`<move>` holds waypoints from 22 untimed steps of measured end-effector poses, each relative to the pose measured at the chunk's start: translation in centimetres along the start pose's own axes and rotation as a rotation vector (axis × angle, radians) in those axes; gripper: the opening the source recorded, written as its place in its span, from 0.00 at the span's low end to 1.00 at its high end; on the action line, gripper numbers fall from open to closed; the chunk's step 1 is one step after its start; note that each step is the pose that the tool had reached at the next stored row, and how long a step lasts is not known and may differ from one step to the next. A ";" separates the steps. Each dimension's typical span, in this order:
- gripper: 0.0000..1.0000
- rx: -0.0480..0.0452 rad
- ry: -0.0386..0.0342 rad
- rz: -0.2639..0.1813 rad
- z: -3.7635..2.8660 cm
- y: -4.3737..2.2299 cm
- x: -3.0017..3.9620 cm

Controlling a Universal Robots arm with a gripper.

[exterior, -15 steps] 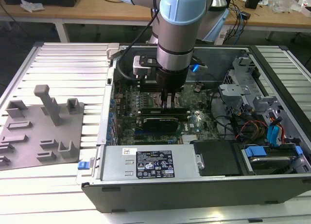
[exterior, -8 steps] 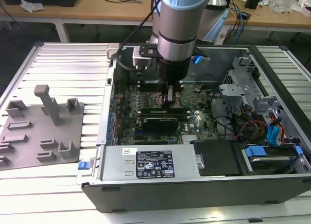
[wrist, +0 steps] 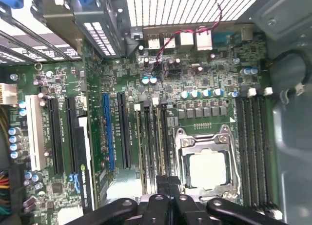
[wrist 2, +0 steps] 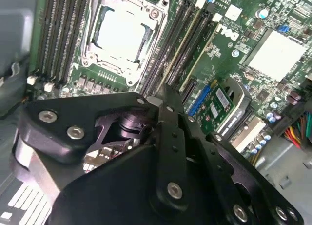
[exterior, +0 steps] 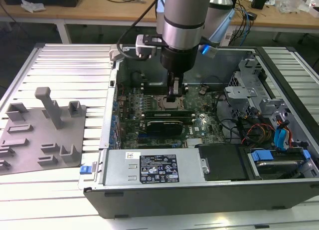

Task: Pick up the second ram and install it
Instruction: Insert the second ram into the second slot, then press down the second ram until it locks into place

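Second ram, the thin green memory stick (wrist 2: 168,64), stands edge-down in a black socket beside the silver processor socket (wrist 2: 122,32); your black hand (exterior: 172,95) is above the board, shut and empty. Press straight down, evenly.

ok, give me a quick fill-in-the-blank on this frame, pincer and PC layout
1. In the exterior view the pincer reaches down into the open computer ___.
2. The grey fixture plate lies on the exterior view's ___ of the case.
3. In the first wrist view the long black memory sockets by the pincer's tip run beside the square, metal-framed ___ socket.

Missing words: case; left; processor
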State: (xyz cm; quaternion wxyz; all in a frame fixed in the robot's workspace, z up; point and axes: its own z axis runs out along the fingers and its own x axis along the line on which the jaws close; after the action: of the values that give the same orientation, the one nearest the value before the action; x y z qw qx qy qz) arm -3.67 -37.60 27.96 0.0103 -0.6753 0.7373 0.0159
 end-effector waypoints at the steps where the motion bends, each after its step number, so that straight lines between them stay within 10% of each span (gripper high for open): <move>1: 0.11 0.0000 -0.0001 0.000 -0.08 0.00 0.00; 9: 0.11 -0.0005 0.0002 0.000 -0.08 -0.26 -0.02; 17: 0.11 -0.0101 0.0009 -0.001 3.04 -5.57 -0.38; 22: 0.11 -0.0102 0.0010 -0.005 4.17 -5.60 -0.34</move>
State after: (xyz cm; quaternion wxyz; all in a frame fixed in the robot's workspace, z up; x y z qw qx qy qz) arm 1.90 -37.60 23.75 0.0065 -0.6771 0.7356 0.0193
